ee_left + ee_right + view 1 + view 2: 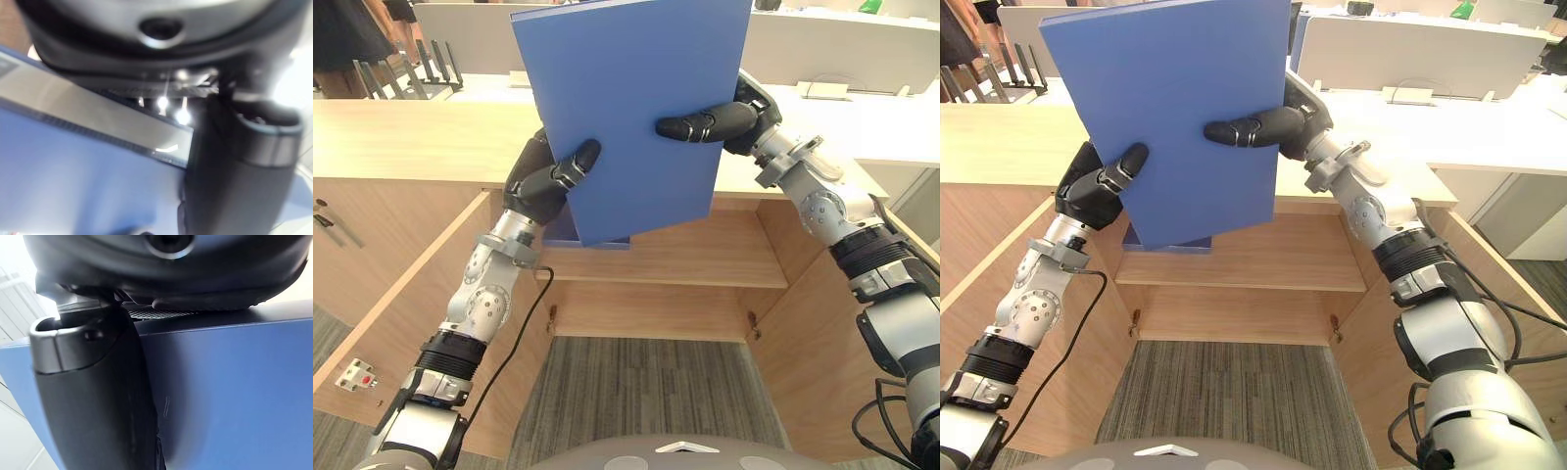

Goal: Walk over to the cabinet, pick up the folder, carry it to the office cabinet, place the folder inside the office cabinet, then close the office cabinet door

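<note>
A large blue folder (pixel 636 108) is held upright and slightly tilted above the open wooden office cabinet (pixel 656 257). My left hand (pixel 546 181) pinches its lower left edge, thumb across the front. My right hand (pixel 729 119) grips its right edge, thumb lying over the blue face (pixel 234 391). The left wrist view shows the blue cover (pixel 73 171) pressed under the thumb. The folder's bottom corner hangs just over the cabinet's upper shelf (pixel 1244 259). The cabinet doors (pixel 411 304) stand swung open on both sides.
The cabinet's wooden top (pixel 401 137) runs left and right behind the folder. White desks (pixel 1410 49) stand beyond. A person (pixel 342 44) stands at the far left. Grey carpet (pixel 636 387) lies in front of the cabinet, between the open doors.
</note>
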